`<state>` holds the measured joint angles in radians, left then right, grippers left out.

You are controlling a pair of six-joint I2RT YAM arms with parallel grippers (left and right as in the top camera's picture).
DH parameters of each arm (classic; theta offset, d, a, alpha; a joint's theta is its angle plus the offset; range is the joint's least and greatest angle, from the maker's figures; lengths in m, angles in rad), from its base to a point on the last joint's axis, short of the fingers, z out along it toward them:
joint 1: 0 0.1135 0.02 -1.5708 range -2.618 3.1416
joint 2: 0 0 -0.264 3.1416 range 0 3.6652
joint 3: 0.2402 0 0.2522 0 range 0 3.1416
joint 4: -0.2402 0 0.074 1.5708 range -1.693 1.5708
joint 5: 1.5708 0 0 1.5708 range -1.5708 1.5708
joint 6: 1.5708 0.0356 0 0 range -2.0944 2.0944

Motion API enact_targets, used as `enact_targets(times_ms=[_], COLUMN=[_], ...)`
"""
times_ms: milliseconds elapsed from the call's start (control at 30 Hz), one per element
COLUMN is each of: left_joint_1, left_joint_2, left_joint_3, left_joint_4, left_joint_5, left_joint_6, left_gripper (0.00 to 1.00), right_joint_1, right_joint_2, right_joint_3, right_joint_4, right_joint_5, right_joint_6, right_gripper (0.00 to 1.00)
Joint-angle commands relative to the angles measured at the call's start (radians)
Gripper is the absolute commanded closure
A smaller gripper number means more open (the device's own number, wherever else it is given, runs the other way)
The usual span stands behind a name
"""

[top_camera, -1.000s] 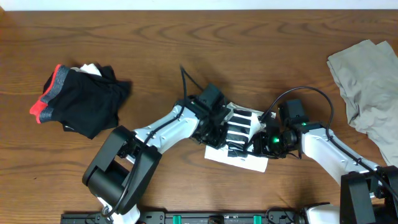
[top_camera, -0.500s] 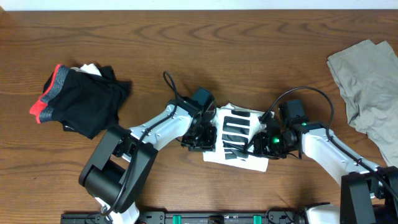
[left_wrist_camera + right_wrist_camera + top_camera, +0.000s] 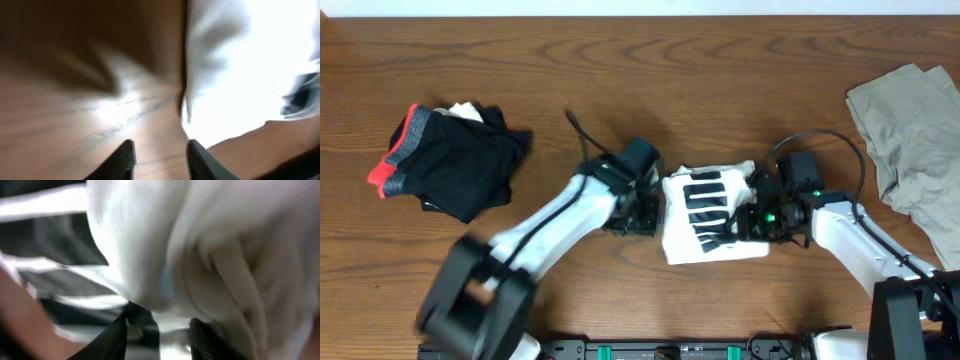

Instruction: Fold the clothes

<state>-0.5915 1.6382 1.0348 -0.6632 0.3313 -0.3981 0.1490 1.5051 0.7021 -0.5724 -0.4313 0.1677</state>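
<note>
The clothes (image 3: 705, 215), a white T-shirt with black block lettering, lie folded in a compact bundle at the table's middle. My left gripper (image 3: 650, 212) sits just off the shirt's left edge. In the left wrist view this left gripper (image 3: 160, 160) is open, with only bare wood between its fingers and the white clothes (image 3: 250, 75) at the upper right. My right gripper (image 3: 745, 218) is at the bundle's right side. Seen from the right wrist, the right gripper (image 3: 157, 340) is part open at a fold of the clothes (image 3: 165, 255), and cloth fills the frame.
A black garment with red trim (image 3: 445, 160) lies bunched at the far left. At the right edge lies a crumpled khaki garment (image 3: 910, 125). The brown wooden table (image 3: 620, 80) is bare at the back.
My left gripper has let go of the shirt and drawn back to its left edge. The shirt has shifted slightly right and up into a tighter bundle. The right gripper stays part open.
</note>
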Motion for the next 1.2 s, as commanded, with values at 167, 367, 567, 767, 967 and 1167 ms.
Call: enact_targets(times_ms=[167, 367, 567, 767, 967, 1167], left_joint_1=[0.031, 0.108, 0.119, 0.117, 0.114, 0.105], left_joint_2=[-0.148, -0.069, 0.034, 0.151, 0.231, 0.245], left_joint_3=[0.019, 0.019, 0.019, 0.019, 0.019, 0.019], left_joint_4=[0.266, 0.413, 0.53, 0.624, 0.619, 0.553], left_joint_5=[-0.279, -0.125, 0.022, 0.088, 0.142, 0.189], left_joint_6=[0.143, 0.212, 0.34, 0.352, 0.352, 0.352], left_gripper=[0.4, 0.4, 0.54, 0.54, 0.54, 0.54], right_joint_1=[-0.017, -0.017, -0.017, -0.017, -0.017, -0.017], right_joint_2=[-0.024, -0.16, -0.222, -0.216, -0.205, -0.189], right_joint_3=[0.201, 0.332, 0.332, 0.248, 0.097, -0.027], right_joint_4=[-0.111, -0.255, -0.457, -0.502, -0.37, -0.178], right_joint_5=[0.114, 0.167, 0.174, 0.202, 0.219, 0.305], right_joint_6=[-0.143, -0.126, -0.057, 0.016, 0.039, 0.071], right_gripper=[0.57, 0.54, 0.56, 0.58, 0.59, 0.59])
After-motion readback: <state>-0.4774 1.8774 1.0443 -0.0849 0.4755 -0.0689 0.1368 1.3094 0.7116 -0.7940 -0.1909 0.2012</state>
